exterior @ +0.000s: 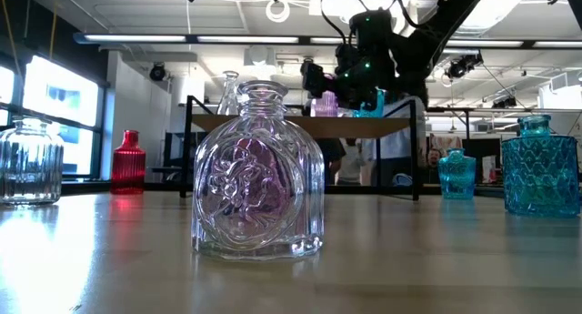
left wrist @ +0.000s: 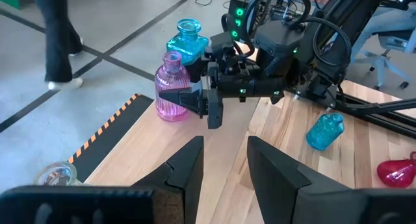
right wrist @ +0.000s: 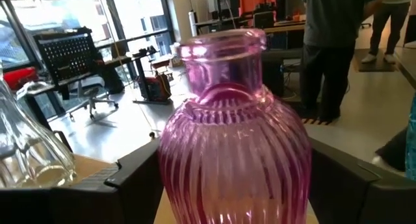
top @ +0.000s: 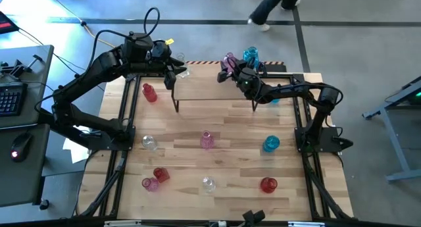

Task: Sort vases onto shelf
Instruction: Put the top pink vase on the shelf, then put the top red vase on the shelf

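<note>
One pink vase (left wrist: 172, 87) | between right fingers (left wrist: 195, 99), spread | left fingers (left wrist: 195, 162) empty

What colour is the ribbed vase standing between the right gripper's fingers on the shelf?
Pink: the ribbed vase shows best in the right wrist view, between the right gripper's open fingers.

Pink ribbed vase (right wrist: 231, 152) w/ vertical flutes; blue vase (left wrist: 188, 43) behind it, diamond-cut; clear vase (exterior: 259, 173) w/ swirl relief, pinkish tint; red ribbed vase (exterior: 128, 161); shelf (top: 214, 89) light wood, black legs; floor tape (left wrist: 107, 126) orange/black stripes.
</note>
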### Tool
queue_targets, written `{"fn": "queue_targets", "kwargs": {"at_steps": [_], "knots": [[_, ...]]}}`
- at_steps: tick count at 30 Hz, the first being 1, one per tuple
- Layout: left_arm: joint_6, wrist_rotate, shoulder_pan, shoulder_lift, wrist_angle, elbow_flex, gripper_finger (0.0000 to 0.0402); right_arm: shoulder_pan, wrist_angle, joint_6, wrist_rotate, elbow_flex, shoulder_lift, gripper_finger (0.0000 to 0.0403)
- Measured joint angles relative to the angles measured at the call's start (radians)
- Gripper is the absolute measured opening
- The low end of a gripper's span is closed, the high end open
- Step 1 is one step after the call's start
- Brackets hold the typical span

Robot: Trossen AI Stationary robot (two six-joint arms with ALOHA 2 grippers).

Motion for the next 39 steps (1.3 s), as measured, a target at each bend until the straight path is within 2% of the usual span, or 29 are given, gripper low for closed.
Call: {"fn": "queue_targets", "kwargs": {"at_steps": [7, 27, 39], "knots": [[0.000, 0.000, 0.000, 0.000, 0.000, 0.000, 0.0111, 0.000, -0.016, 0.001, 0.000, 0.000, 0.000, 0.0318], [0.000, 0.000, 0.000, 0.000, 0.000, 0.000, 0.0111, 0.006, 0.030, -0.053, 0.000, 0.000, -0.042, 0.0319], [0.000, 0.000, 0.000, 0.000, 0.000, 0.000, 0.0111, 0.006, 0.073, -0.209, -0.011, 0.070, -0.043, 0.0319]]}}
